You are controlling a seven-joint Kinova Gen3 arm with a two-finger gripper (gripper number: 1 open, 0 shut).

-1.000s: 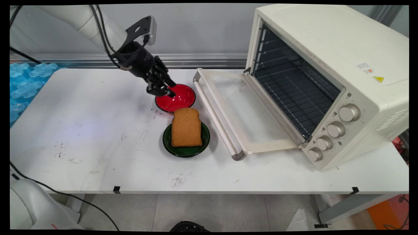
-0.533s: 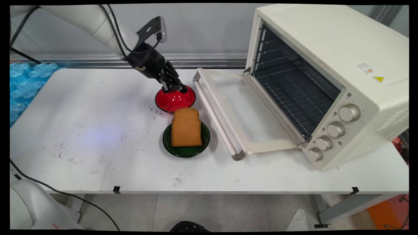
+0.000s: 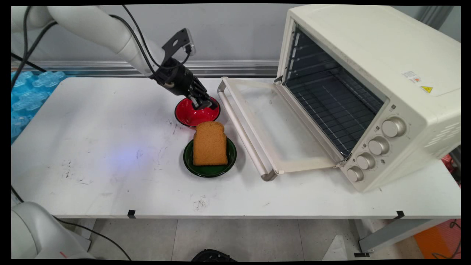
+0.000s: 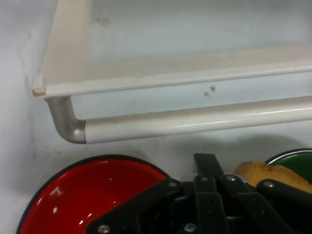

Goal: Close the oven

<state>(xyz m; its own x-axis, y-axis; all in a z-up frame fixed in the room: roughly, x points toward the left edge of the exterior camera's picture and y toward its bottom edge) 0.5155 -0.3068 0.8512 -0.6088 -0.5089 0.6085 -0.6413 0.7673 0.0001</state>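
Hovering my black two-finger tool (image 3: 204,104) over the glossy red bowl's (image 3: 191,115) far rim; grip shut. Cream oven door handle (image 4: 195,124) close—I judge slow moves wise.

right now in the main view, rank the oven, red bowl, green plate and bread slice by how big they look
1. oven, by far the largest.
2. green plate.
3. bread slice.
4. red bowl, partly hidden by the gripper; close to the plate, so that order is unsure.
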